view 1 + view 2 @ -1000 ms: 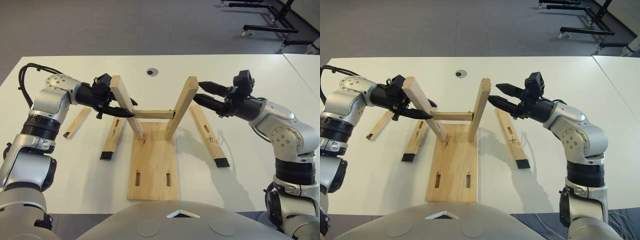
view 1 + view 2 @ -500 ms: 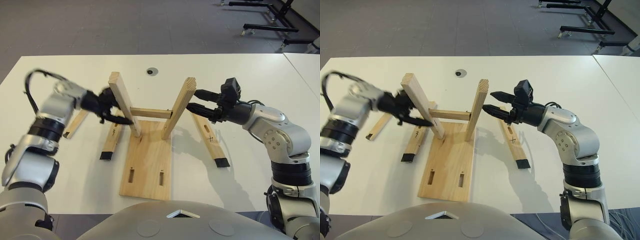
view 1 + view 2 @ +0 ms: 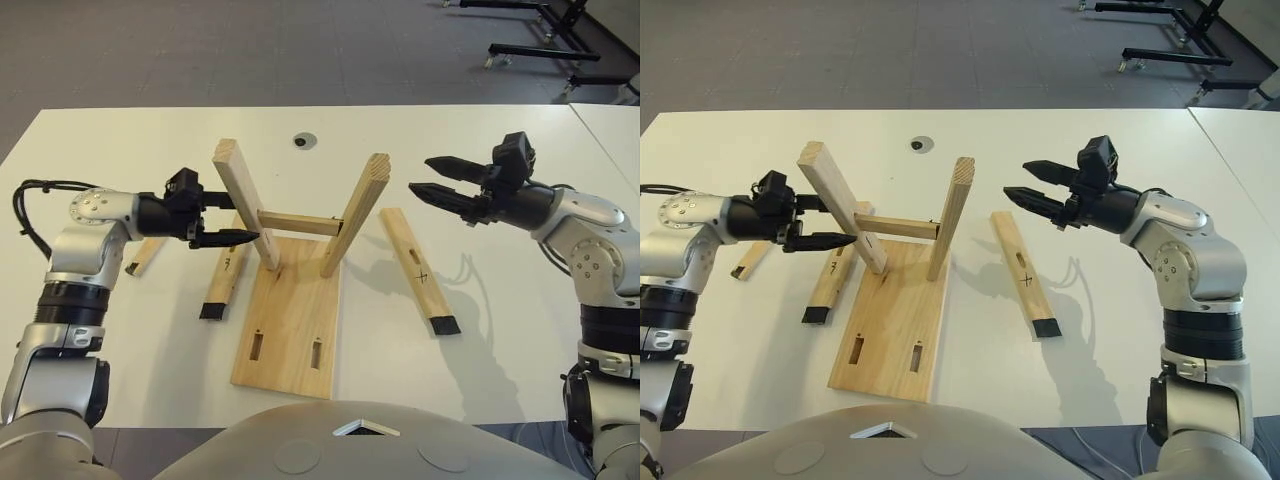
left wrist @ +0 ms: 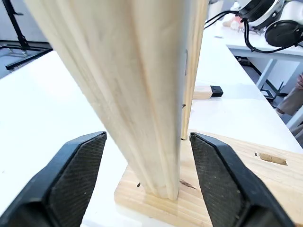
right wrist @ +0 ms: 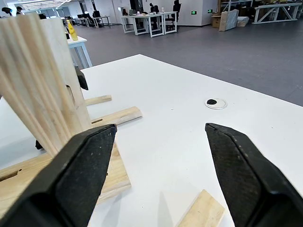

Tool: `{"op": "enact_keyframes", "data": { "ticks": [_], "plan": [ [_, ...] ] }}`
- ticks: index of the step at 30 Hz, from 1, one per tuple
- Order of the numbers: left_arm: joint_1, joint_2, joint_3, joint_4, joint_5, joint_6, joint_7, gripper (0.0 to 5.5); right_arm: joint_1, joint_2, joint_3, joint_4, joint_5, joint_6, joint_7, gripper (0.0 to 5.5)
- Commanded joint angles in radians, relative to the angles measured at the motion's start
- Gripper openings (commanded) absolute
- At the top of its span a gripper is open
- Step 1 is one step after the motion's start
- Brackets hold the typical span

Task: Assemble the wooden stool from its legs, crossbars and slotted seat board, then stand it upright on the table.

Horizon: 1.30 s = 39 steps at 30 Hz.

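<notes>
Since half a second ago the right gripper (image 3: 420, 174) has been drawn back from the right leg (image 3: 356, 214), and the left gripper (image 3: 240, 222) has been loosened from the left leg (image 3: 243, 205). The seat board (image 3: 290, 335) has been turned a little, its near end swung toward 7 o'clock.

The left gripper is held open, its fingers (image 4: 78, 182) spread to either side of the left leg about halfway up it. Nothing is clamped, and whether the leg is touched cannot be told. The right gripper is likewise spread wide and empty, held in the air at 3 o'clock of the right leg and well apart from it.

Both legs are seated in the far end of the seat board and are splayed outward at their tops. They are joined about halfway up by a crossbar (image 3: 300, 224). Two open slots are seen at the board's near end. The board is laid flat on the desk (image 3: 520, 330).

One loose leg (image 3: 418, 270) with a black end is laid flat at 3 o'clock of the board. Another loose leg (image 3: 224, 282) is laid at 9 o'clock, just beside it. A thinner loose crossbar (image 3: 148, 252) is laid farther out at 9 o'clock, partly hidden by the left arm.
</notes>
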Motion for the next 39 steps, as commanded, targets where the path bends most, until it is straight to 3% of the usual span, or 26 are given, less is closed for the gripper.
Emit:
{"op": "enact_keyframes", "data": {
  "ticks": [1,6,8,12,17,22,26,31,36,39],
  "plan": [
    [0.111,0.025,0.179,-0.130,-0.091,0.051,0.105,3.22,-0.119,0.015,-0.066,0.040,0.054,-0.009,-0.013,3.45],
    [0.038,-0.098,0.491,-0.147,-0.273,-0.048,0.357,3.22,-0.288,0.153,-0.111,-0.018,0.196,0.014,-0.134,3.45],
    [-0.057,-0.139,0.533,-0.190,-0.351,-0.042,0.477,3.22,-0.349,0.206,-0.101,-0.031,0.220,0.024,-0.205,3.45],
    [-0.217,-0.280,0.436,-0.243,-0.331,-0.046,0.718,3.22,-0.352,0.269,-0.021,-0.106,0.219,0.022,-0.226,3.45],
    [-0.175,-0.419,0.225,-0.318,-0.251,0.010,0.822,3.22,-0.379,0.282,0.000,-0.124,0.245,0.038,-0.216,3.45],
    [-0.071,-0.416,0.105,-0.336,-0.219,0.109,0.800,3.22,-0.337,0.289,0.050,-0.210,0.291,0.086,-0.212,3.45],
    [0.018,-0.401,0.052,-0.311,-0.172,0.122,0.766,3.22,-0.240,0.245,0.224,-0.235,0.159,0.070,-0.144,3.45],
    [0.024,-0.395,0.052,-0.302,-0.170,0.103,0.762,3.22,-0.195,0.231,0.288,-0.202,0.070,0.030,-0.125,3.45],
    [-0.038,-0.410,0.111,-0.285,-0.147,0.006,0.803,3.22,-0.253,0.292,0.174,-0.189,0.153,0.004,-0.187,3.45],
    [-0.069,-0.390,0.233,-0.357,-0.312,-0.005,0.754,3.22,-0.312,0.232,0.051,-0.159,0.241,0.016,-0.148,3.45]
  ]
}}
